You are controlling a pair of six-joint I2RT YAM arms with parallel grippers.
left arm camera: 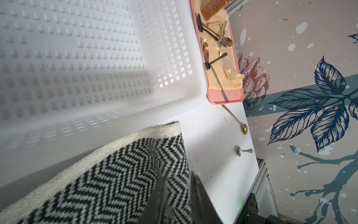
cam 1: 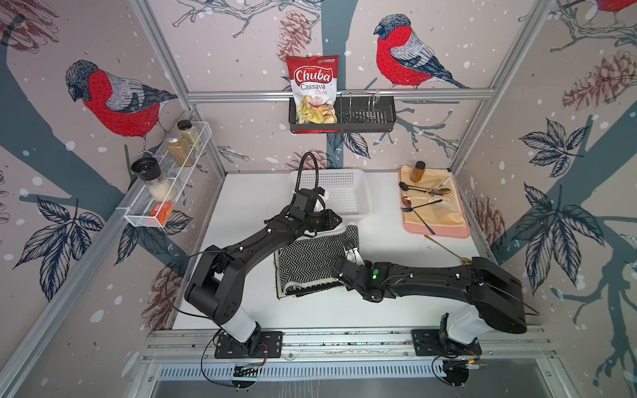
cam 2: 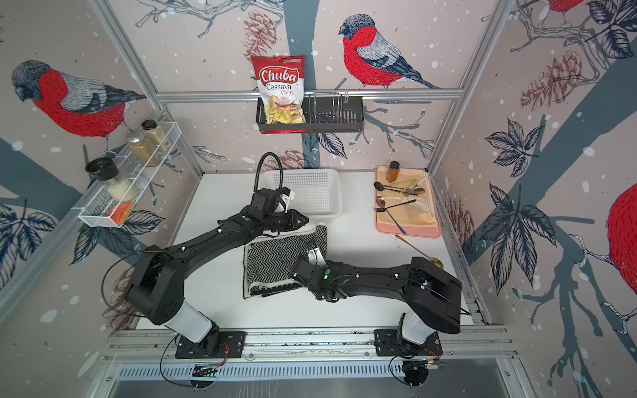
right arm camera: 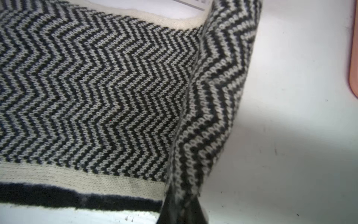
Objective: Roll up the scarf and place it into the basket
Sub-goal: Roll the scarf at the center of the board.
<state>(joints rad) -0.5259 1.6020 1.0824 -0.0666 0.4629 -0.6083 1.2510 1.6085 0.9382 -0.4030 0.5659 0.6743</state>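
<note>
The scarf (cam 1: 310, 262) (cam 2: 275, 262) lies folded mid-table with its herringbone side up, cream and black edges toward the front. Its right end is lifted into a raised fold. My left gripper (cam 1: 339, 221) (cam 2: 305, 219) is at the fold's far corner, just in front of the basket (cam 1: 344, 196) (cam 2: 317, 193). In the left wrist view it (left arm camera: 178, 191) is open around the scarf (left arm camera: 116, 174), with the basket rim (left arm camera: 193, 100) close behind. My right gripper (cam 1: 351, 251) (cam 2: 315, 251) holds the fold's near end. In the right wrist view it (right arm camera: 182, 205) is shut on that scarf (right arm camera: 96, 87) edge.
A pink tray (cam 1: 458, 231) with cutlery and a bottle sits at the right. A gold spoon (cam 1: 448, 248) lies on the table in front of it. A small metal knob (left arm camera: 243, 151) lies near the right edge. A black rack (cam 1: 365, 117) and a white wire shelf (cam 1: 165, 179) hang on the walls.
</note>
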